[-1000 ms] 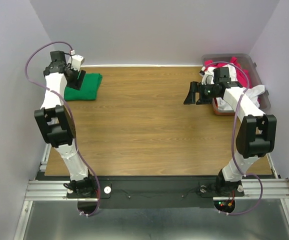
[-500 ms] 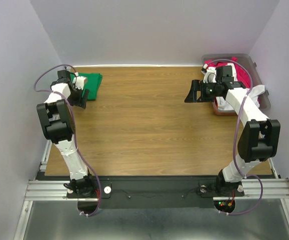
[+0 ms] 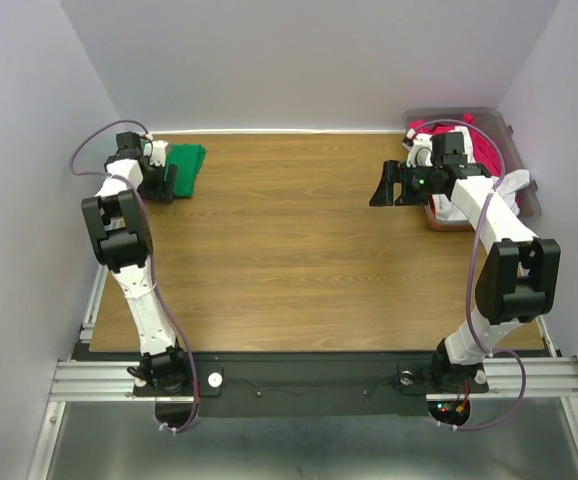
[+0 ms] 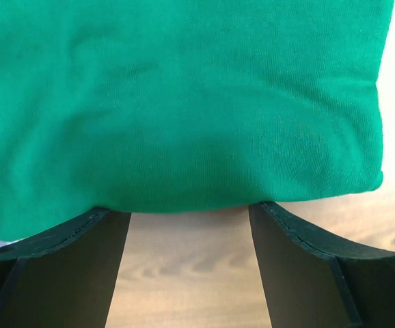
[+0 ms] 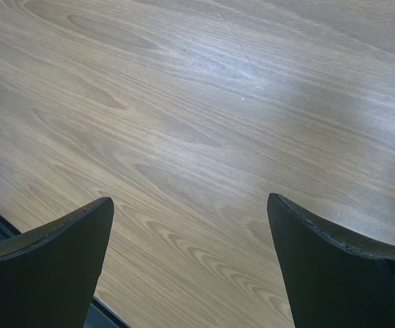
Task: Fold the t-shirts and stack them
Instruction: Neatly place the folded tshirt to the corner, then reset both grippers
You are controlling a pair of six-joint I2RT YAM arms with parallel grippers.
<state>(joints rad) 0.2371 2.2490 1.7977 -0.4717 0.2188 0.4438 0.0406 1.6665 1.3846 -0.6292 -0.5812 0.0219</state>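
The folded bright green t-shirt (image 3: 186, 165) lies at the table's far left corner and fills the upper part of the left wrist view (image 4: 184, 102). My left gripper (image 3: 164, 178) sits low at its front edge, open, and the shirt's folded edge covers both fingertips (image 4: 189, 208), with bare wood between the fingers. A crimson red t-shirt (image 3: 484, 150) and a white t-shirt (image 3: 509, 190) are heaped in the bin at the far right. My right gripper (image 3: 381, 187) hovers just left of that bin, open and empty (image 5: 191, 205) over bare wood.
The grey-brown plastic bin (image 3: 469, 112) stands in the far right corner against the walls. The wooden table (image 3: 289, 250) spreads between the two arms. Lilac walls close in the left, back and right sides.
My left gripper has come down from above the green shirt and moved in to its front edge. The right gripper shifted slightly, then held still.
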